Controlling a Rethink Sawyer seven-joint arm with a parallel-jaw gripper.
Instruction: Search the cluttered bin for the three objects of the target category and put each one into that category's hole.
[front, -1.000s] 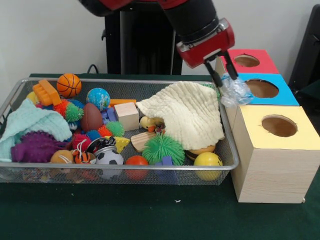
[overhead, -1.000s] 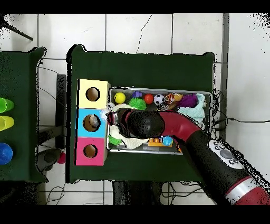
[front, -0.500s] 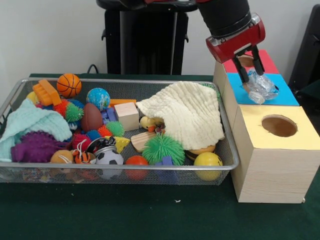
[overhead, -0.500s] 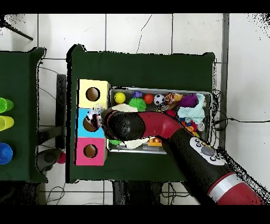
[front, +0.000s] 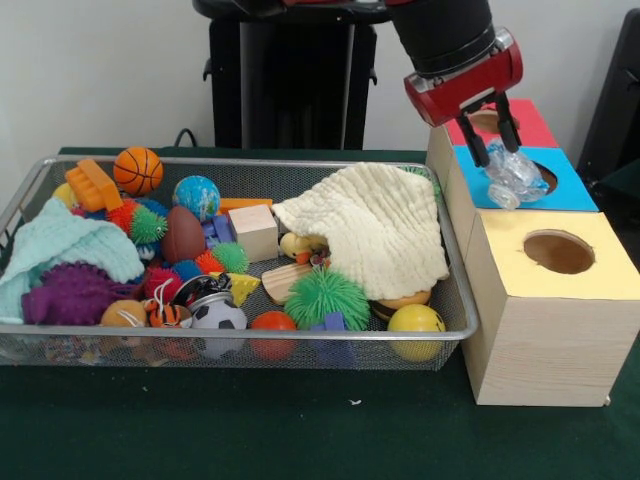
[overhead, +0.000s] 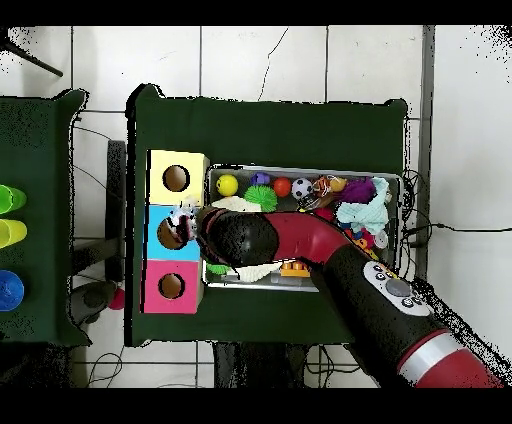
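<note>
Red-black gripper clamped on crumpled clear plastic bottle, held low over round dark hole in blue-topped wooden box, probably to drop it straight in. Silver wire-mesh bin beside, apart.

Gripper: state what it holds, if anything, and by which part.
The gripper is shut on a crumpled clear plastic bottle, pinching its top between the fingers; the bottle hangs below them, over the blue-topped box at its hole.

No readable text, labels or numbers anywhere.
</note>
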